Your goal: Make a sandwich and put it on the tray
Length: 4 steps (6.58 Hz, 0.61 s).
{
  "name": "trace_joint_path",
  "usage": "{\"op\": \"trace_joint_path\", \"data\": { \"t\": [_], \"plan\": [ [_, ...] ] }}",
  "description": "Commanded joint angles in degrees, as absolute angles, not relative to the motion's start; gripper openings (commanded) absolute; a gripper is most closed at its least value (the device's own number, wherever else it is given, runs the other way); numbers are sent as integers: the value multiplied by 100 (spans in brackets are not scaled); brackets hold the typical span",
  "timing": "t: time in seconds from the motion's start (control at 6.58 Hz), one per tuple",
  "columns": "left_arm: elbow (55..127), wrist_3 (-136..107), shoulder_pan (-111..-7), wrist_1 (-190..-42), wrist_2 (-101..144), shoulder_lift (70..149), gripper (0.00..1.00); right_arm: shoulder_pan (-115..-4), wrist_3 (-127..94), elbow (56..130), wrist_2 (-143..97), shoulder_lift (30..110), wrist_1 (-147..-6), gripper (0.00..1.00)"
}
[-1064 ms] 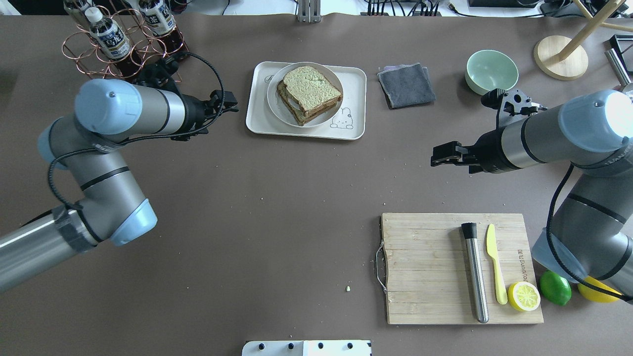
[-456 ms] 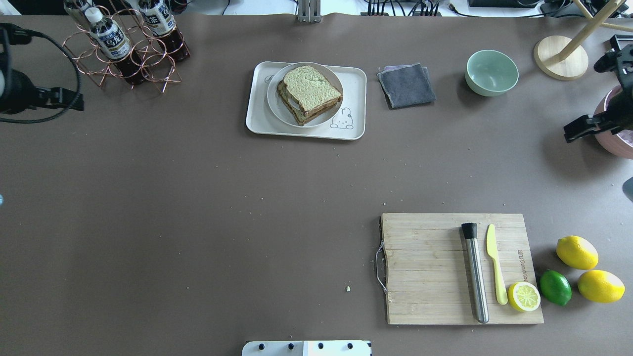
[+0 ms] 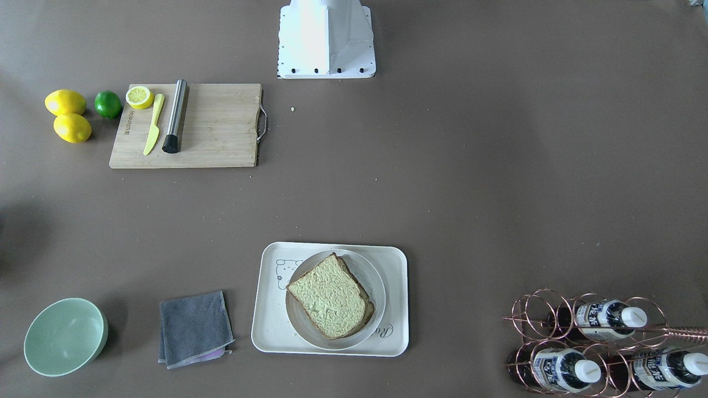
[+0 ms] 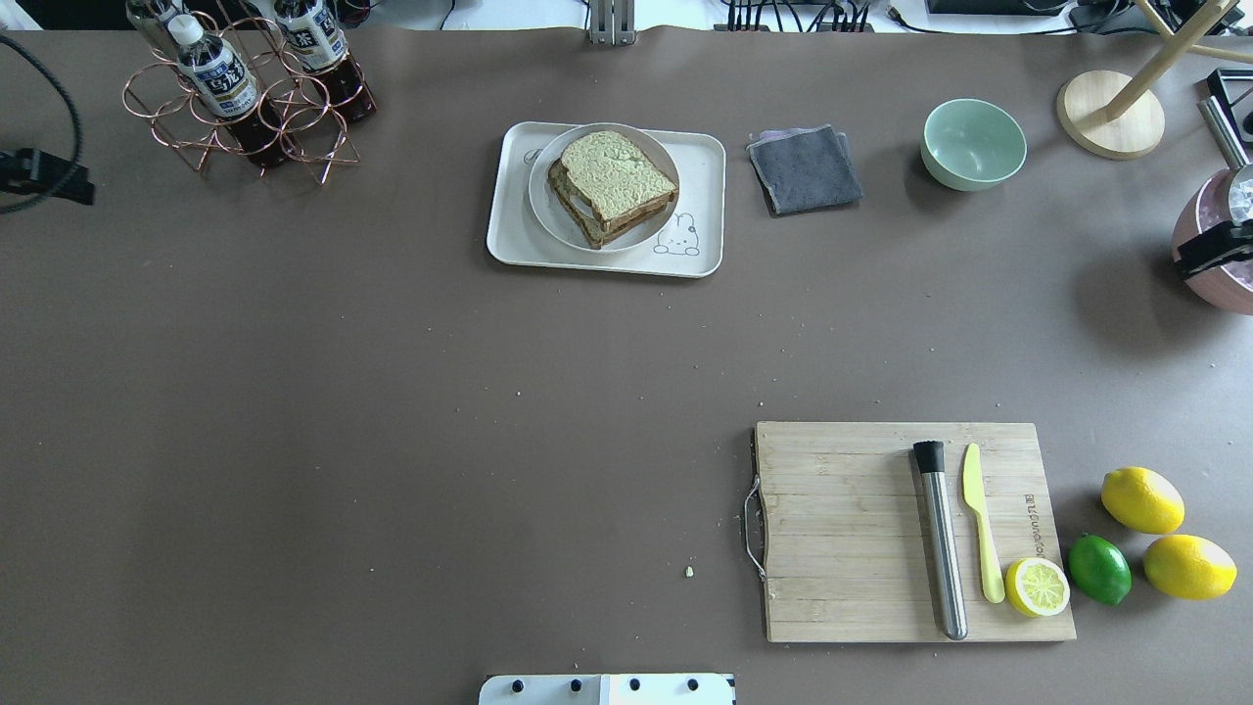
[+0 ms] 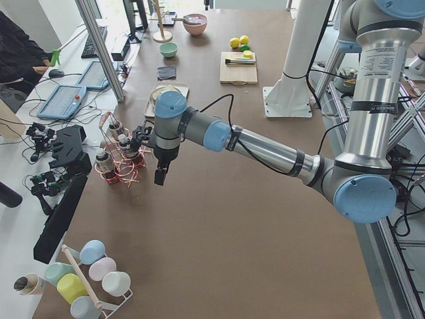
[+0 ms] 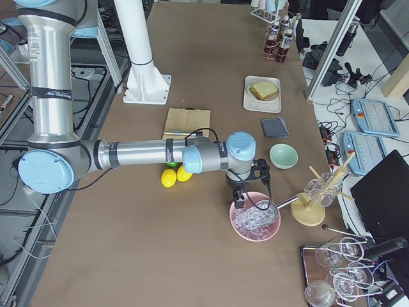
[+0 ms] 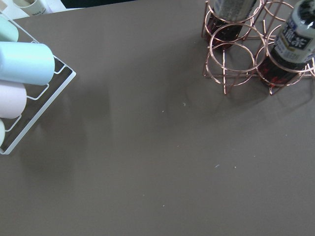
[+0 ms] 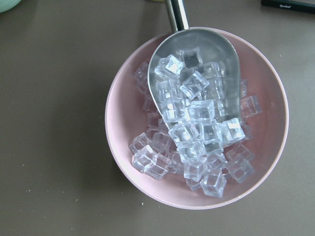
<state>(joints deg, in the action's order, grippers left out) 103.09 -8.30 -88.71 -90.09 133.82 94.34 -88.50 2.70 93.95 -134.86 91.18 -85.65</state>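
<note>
Take the tray (image 4: 509, 245) as your mark. Far to its left, past the copper bottle rack (image 4: 245, 108) at the table's (image 4: 392, 392) end, your left gripper (image 5: 159, 177) hangs over bare tabletop. I cannot tell how wide it stands, but it holds nothing. The sandwich (image 4: 612, 181) sits on a round plate (image 4: 548, 211) inside the tray's rim. Right of the tray lie a grey cloth (image 4: 805, 168) and a green bowl (image 4: 972, 142). Far right, your right gripper (image 6: 238, 202) hovers over a pink bowl (image 8: 123, 98) of ice, its opening unreadable too. Broad bare tabletop separates the tray from the cutting board (image 4: 842, 529).
</note>
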Motion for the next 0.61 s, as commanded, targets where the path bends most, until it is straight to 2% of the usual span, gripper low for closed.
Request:
{"op": "trace_joint_path", "data": {
  "t": [0.0, 0.3, 0.46],
  "plan": [
    [9845, -527, -9141, -9069, 13922, 9177, 97, -9176, 431, 9159, -13596, 9193, -8543, 100],
    [9276, -562, -9149, -10128, 13922, 8852, 97, -9185, 309, 9158, -13641, 9167, -8534, 100],
    [9246, -589, -9149, -10186, 13922, 8851, 97, -9185, 255, 9158, -13658, 9158, -8534, 100]
  ]
}}
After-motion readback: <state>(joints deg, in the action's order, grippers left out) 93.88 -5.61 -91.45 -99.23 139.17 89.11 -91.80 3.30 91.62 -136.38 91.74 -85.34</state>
